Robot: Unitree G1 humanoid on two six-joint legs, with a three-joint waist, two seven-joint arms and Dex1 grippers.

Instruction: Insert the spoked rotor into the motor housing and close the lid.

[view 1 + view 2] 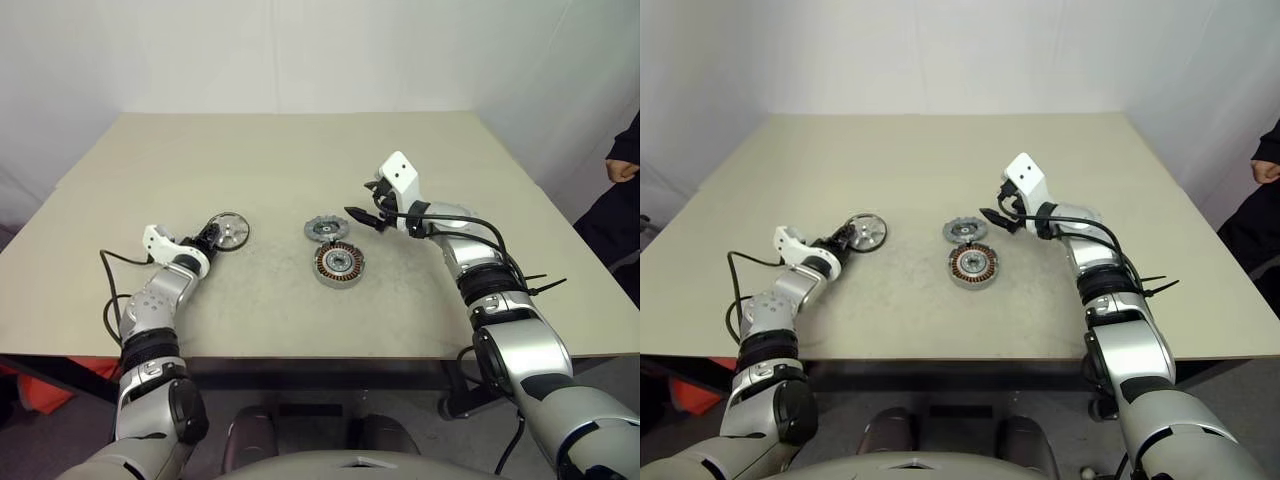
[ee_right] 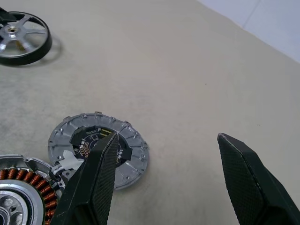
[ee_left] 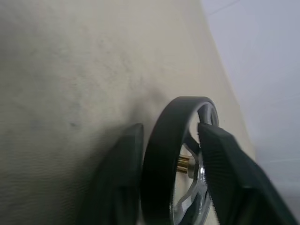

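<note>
Left wrist view: left gripper (image 3: 171,168) straddles the spoked rotor's (image 3: 161,154) rim; right gripper (image 2: 173,173) open, empty.

Your robot's arms are silver-grey shells broken by black ribbed bands at the joints. Each wrist carries a white block: the right one (image 1: 402,175) shows two small dark dots on its face. Black cables loop along both forearms, and black cable ties stick out near the right elbow. The left gripper (image 1: 211,236) and right gripper (image 1: 366,217) each have two black, tapered fingers (image 2: 96,180) with finely textured pads.
</note>
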